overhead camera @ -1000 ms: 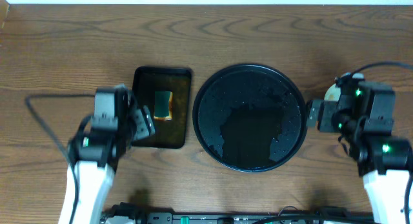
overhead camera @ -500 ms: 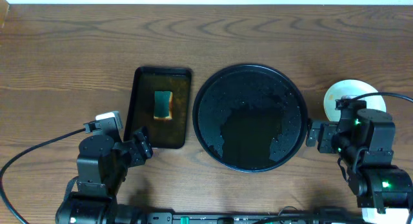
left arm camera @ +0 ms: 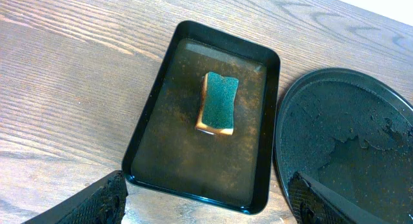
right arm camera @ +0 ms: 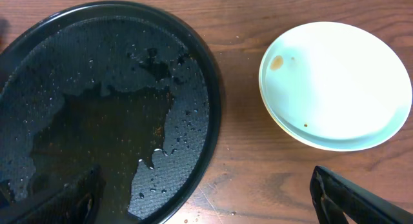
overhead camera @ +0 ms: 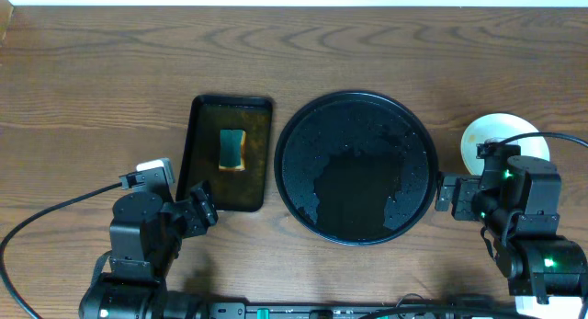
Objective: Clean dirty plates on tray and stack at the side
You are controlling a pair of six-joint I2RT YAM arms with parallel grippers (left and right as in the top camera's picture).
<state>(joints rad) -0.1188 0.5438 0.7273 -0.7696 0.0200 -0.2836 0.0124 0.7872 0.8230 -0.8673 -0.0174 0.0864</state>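
The plates (right arm camera: 335, 82) sit stacked on the bare wood tabletop (right arm camera: 245, 140) to the right of the tray. The top one is pale mint with a small brown spot, and a yellowish rim shows beneath it. In the overhead view the stack (overhead camera: 496, 135) is partly hidden by my right arm. The round black tray (overhead camera: 354, 167) is wet and holds no plates; it also shows in the right wrist view (right arm camera: 97, 108) and the left wrist view (left arm camera: 348, 140). My right gripper (right arm camera: 206, 204) is open and empty over the tray's right rim. My left gripper (left arm camera: 206, 208) is open and empty.
A rectangular black tray (overhead camera: 207, 172) with a green-and-yellow sponge (overhead camera: 232, 149) lies left of the round tray; both show in the left wrist view, tray (left arm camera: 168, 153) and sponge (left arm camera: 218, 102). Both arms are drawn back at the front edge, left (overhead camera: 197, 209) and right (overhead camera: 446, 190).
Both arms have pulled back toward the table's front edge, which uncovered the plate stack on the right. Over the last half second nothing moved.
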